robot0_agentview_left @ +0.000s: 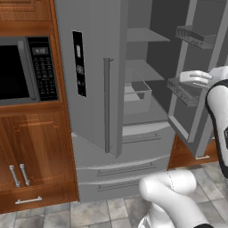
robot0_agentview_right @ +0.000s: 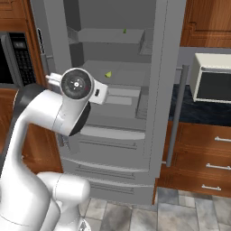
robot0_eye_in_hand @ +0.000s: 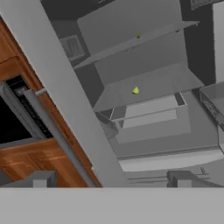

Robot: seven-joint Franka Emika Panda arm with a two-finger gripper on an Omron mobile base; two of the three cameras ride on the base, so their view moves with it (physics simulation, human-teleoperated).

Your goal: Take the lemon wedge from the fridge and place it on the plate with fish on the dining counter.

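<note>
The fridge (robot0_agentview_left: 91, 80) stands with its left door and its right door swung open. The lemon wedge (robot0_agentview_right: 108, 74) is a tiny yellow-green piece on the middle shelf; in the hand view the lemon wedge (robot0_eye_in_hand: 135, 90) lies well ahead of the fingertips (robot0_eye_in_hand: 43, 178). My gripper (robot0_eye_in_hand: 111, 179) is open with nothing between its fingers. It hangs in front of the open fridge (robot0_eye_in_hand: 65, 100), apart from the shelves, and from the left base the gripper (robot0_agentview_left: 183, 78) points at the interior. The plate and the dining counter are out of view.
A small green item (robot0_agentview_right: 125, 31) lies on the upper shelf. A grey drawer (robot0_agentview_left: 136, 95) sits below the middle shelf. The right door's bins (robot0_agentview_left: 196, 38) are to my right. A black microwave (robot0_agentview_left: 22, 71) sits in wooden cabinets on the left, and a white oven (robot0_agentview_right: 212, 79) on the right.
</note>
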